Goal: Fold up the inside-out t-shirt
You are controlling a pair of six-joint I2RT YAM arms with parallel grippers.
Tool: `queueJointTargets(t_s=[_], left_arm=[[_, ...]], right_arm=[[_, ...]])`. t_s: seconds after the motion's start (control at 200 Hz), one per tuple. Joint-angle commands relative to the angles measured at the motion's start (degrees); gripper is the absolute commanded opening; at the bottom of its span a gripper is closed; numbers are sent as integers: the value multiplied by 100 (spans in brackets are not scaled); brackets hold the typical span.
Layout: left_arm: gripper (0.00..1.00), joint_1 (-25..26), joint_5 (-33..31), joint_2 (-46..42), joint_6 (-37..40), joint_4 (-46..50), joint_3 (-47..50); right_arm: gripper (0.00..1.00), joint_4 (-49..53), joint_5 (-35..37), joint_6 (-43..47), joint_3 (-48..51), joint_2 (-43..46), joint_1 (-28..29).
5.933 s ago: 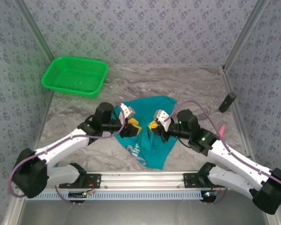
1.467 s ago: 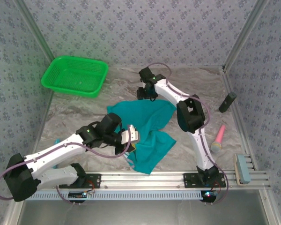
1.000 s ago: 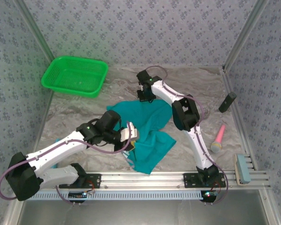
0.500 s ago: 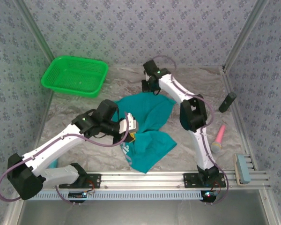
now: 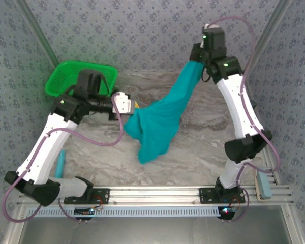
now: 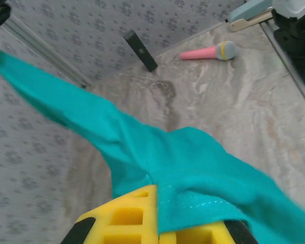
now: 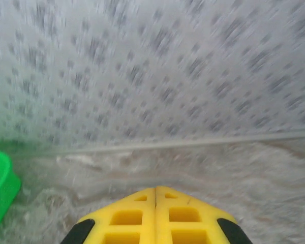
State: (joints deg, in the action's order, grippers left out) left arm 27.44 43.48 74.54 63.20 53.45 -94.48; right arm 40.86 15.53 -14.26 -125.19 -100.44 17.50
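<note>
The teal inside-out t-shirt [image 5: 160, 119] hangs in the air, stretched slantwise between both grippers, its lower end dangling just above the table [image 5: 203, 147]. My left gripper [image 5: 129, 109] is raised at mid-left and shut on the shirt's lower-left edge. In the left wrist view the yellow fingers [image 6: 127, 216] pinch a stitched hem of the t-shirt [image 6: 203, 168]. High at the back right, my right gripper [image 5: 196, 60] is shut on the shirt's top end. The right wrist view has its yellow fingers [image 7: 183, 216] pressed together, no cloth in sight, facing the back wall.
A green mesh basket [image 5: 61, 76] stands at the back left, partly behind my left arm, its rim [image 7: 0, 185] at the right wrist view's left edge. A light-blue object [image 5: 60, 162] lies front left, a stapler [image 5: 264, 185] front right. A pink microphone [image 6: 208, 52] and black bar [image 6: 140, 51] lie by the wall.
Both arms have risen and spread apart. The right gripper swung up and back to the right, the left up and leftward, lifting the shirt off the table and stretching it out.
</note>
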Motion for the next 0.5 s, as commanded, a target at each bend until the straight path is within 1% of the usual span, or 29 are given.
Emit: queueJointTargets(t_s=[0.0, 0.09, 0.115, 0.15, 0.185, 0.23, 0.305, 0.4, 0.495], left_arm=[[0, -75, 771, 149, 1110, 678, -444], [0, -55, 974, -39, 1326, 518, -25], [0, -18, 951, -124, 1377, 482, 140], [0, 40, 878, -268, 1401, 444, 417], [0, 95, 784, -417, 1423, 430, 697], [0, 170, 628, -637, 1400, 412, 1057], [0, 310, 125, -1007, 1241, 351, 1625], [0, 534, -662, -1382, 1059, 378, 2319], [0, 579, -871, -1607, 812, 444, 2848]], right_arm=[[0, 19, 993, -123, 148, 646, -22], [0, -93, 1869, -591, 1099, 1521, -57], [0, -82, 2042, -716, 1422, 1748, -109], [0, -14, 2085, -871, 1782, 2060, -199], [0, 126, 1970, -1069, 2052, 2296, -354], [0, 331, 1652, -1282, 2383, 2531, -557], [0, 528, 1228, -1501, 2987, 2798, -790], [0, 641, 1011, -1630, 3788, 2999, -813], [0, 688, 782, -1871, 4372, 3027, -820]])
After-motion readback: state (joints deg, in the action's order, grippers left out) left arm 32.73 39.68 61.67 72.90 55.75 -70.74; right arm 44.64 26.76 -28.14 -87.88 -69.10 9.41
